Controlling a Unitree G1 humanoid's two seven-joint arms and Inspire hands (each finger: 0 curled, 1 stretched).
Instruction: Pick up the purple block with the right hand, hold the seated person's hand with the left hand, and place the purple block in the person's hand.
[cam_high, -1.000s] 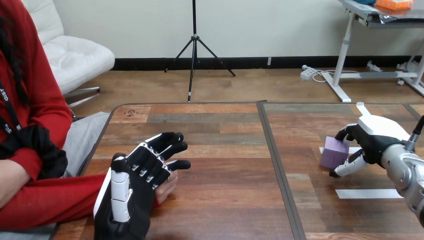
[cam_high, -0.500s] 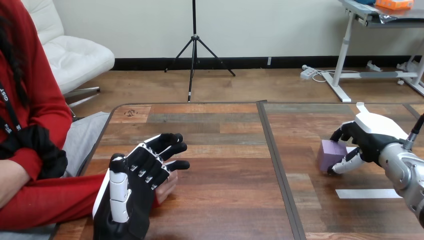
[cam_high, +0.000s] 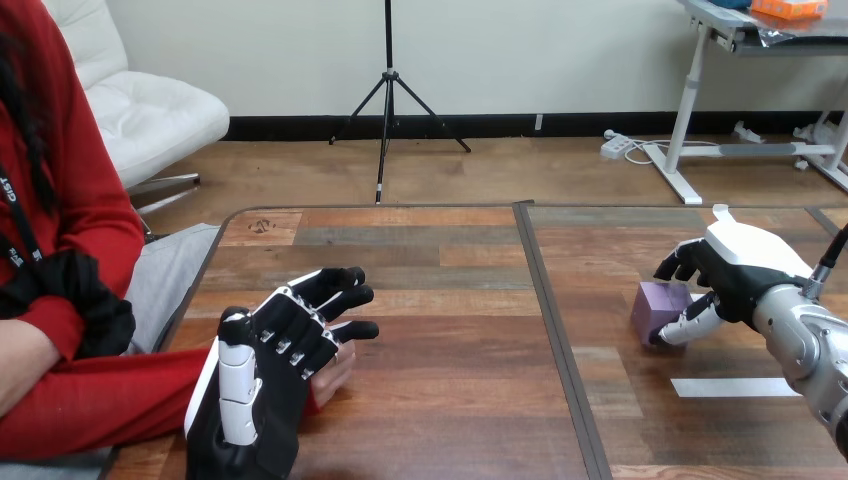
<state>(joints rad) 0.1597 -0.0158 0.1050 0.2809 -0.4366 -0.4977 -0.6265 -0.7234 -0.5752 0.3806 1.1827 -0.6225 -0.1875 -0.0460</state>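
The purple block (cam_high: 655, 303) sits on the right half of the wooden table (cam_high: 450, 400). My right hand (cam_high: 740, 270) is curled round it from the right, fingers over its far top and thumb against its near side, hiding the block's right part. At the lower left my left hand (cam_high: 270, 370) lies palm-up over the person's hand (cam_high: 338, 375), whose fingertips peek out beneath its right edge. Its fingers reach forward nearly straight, and I see none of them curled round the person's hand. The red-sleeved forearm (cam_high: 110, 400) runs in from the left.
A dark seam (cam_high: 560, 340) splits the table down the middle. A white tape strip (cam_high: 735, 387) lies near the right front, another is partly hidden beside the block. The person's other arm (cam_high: 60, 300) is folded at the left edge.
My right hand has slid slightly left with the purple block in its curl. The left hand and the person's hand stay as they were.
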